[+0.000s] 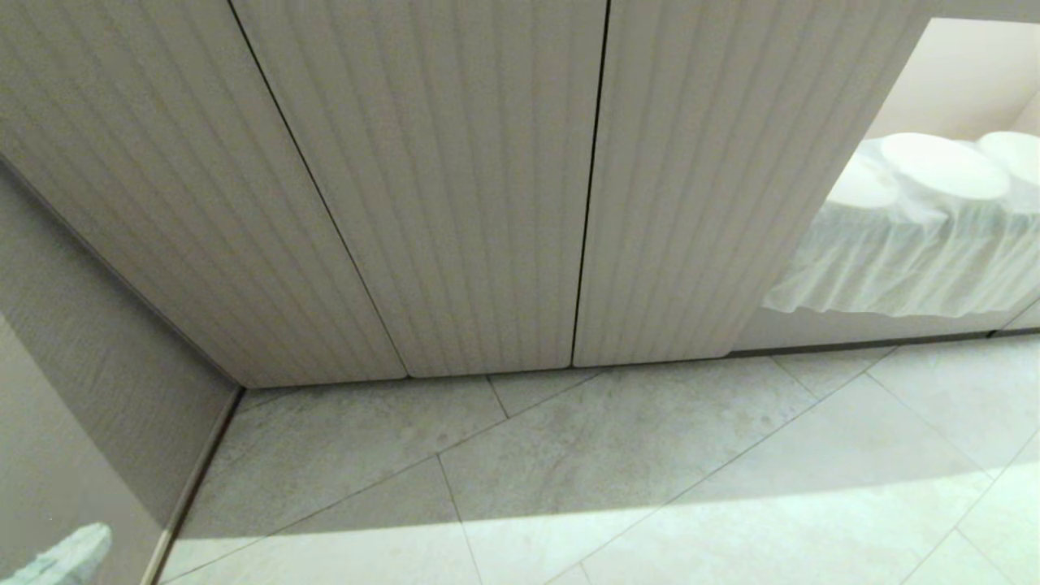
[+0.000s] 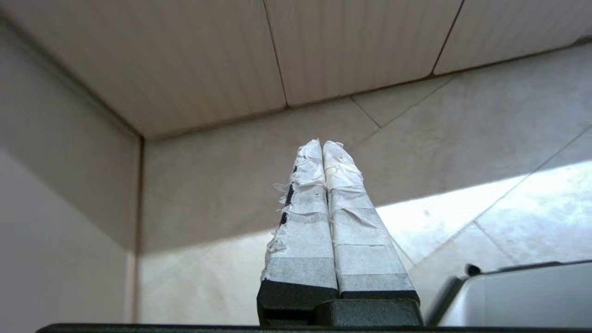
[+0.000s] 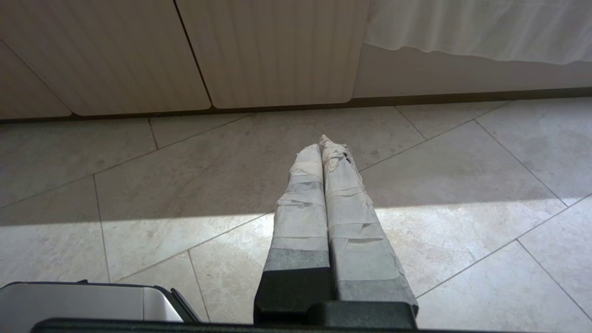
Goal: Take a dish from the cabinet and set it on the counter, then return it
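The cabinet (image 1: 455, 203) fills the head view with its pale fluted doors all closed; it also shows in the left wrist view (image 2: 347, 46) and the right wrist view (image 3: 277, 51). The dish and the counter are out of view. My left gripper (image 2: 323, 144) is shut with nothing between its taped fingers, and it points low at the floor near the corner where the cabinet meets a side wall. My right gripper (image 3: 322, 141) is also shut and empty, hanging over the floor tiles in front of the doors.
Pale stone floor tiles (image 1: 617, 471) lie before the cabinet, partly sunlit. A grey side wall (image 1: 89, 382) closes the left. Right of the doors, a white ruffled cloth (image 1: 910, 252) carries pale round shapes (image 1: 942, 166). The robot's grey base (image 3: 92, 300) edges both wrist views.
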Robot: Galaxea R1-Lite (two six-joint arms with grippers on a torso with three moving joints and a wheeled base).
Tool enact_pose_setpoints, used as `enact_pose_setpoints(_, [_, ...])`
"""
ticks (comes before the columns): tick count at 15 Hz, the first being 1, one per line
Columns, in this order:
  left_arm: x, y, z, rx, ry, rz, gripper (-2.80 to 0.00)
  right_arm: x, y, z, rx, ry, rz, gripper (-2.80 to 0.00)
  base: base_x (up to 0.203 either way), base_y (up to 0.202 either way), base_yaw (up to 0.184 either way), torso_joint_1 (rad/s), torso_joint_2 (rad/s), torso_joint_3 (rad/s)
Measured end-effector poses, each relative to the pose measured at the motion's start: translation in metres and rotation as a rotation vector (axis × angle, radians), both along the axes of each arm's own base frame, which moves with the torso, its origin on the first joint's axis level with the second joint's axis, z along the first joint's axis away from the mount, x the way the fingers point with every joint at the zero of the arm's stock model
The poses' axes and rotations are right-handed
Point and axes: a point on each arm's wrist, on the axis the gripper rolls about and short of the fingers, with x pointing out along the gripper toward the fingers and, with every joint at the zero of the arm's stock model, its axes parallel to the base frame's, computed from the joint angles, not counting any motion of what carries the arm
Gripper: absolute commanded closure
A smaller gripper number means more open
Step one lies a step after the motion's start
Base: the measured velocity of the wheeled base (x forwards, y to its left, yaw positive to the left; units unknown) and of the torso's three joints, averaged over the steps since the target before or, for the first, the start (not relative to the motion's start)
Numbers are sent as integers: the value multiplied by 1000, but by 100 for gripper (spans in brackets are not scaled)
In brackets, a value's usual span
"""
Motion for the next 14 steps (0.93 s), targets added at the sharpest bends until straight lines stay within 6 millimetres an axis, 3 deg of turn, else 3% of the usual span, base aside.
enact_pose_setpoints(3, [-20, 0, -31, -43, -6, 41, 0, 0, 0, 0, 0, 0, -1, 0, 0, 0, 0, 0, 0, 0])
enact_pose_setpoints(5, [-29, 1, -40, -45, -35, 53, 0, 0, 0, 0, 0, 0, -1, 0, 0, 0, 0, 0, 0, 0])
enact_pose_setpoints(14, [-45, 2, -51, -33, -150, 94, 0, 0, 0, 0, 0, 0, -1, 0, 0, 0, 0, 0, 0, 0])
